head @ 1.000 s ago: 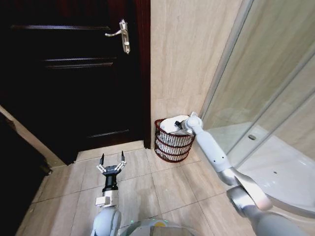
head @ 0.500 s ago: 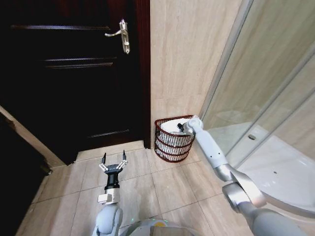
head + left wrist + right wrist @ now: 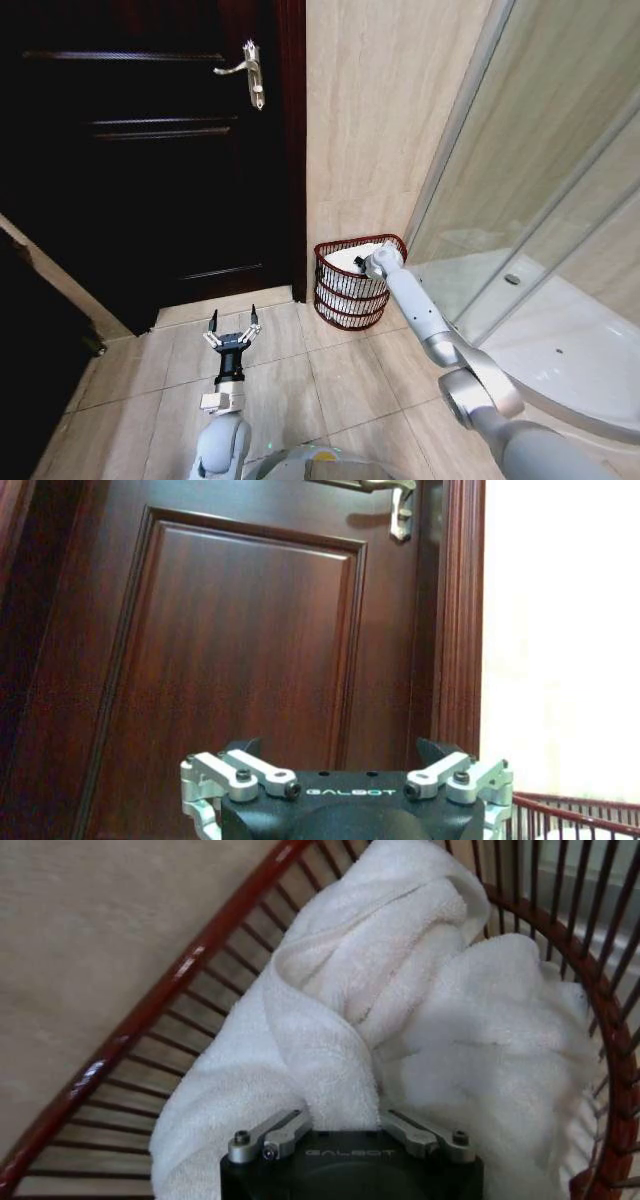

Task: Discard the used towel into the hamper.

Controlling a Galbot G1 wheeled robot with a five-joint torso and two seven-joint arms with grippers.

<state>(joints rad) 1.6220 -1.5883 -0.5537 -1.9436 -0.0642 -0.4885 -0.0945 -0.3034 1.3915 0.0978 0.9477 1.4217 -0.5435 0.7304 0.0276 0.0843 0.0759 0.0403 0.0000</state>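
Reaching across the tiled floor [image 3: 340,385], my right arm ends over the mouth of the hamper [image 3: 350,300], which stands against the beige wall [image 3: 375,120] in the corner between the dark wooden door [image 3: 150,150] and the glass shower screen [image 3: 540,180]. From the head view the right gripper [image 3: 362,264] sits just inside the hamper's rim, on the side nearer the shower.

The right wrist view looks straight down into the basket: the white towel [image 3: 400,1027] lies bunched inside the red-brown slats, 1 thick fold running up from between the gripper's fingers [image 3: 268,1134]. The fingers appear closed on that fold, though their tips are buried in the terry cloth, so I hedge: gripping, as far as I can read it. The towel is already within the hamper, heaped up to about rim level.

Left gripper [image 3: 232,327] is parked low over the floor tiles in front of the door, well apart from the hamper, its 2 fingers spread open and holding nothing. Its wrist view faces the door panel, with the lever handle [image 3: 395,499] above.
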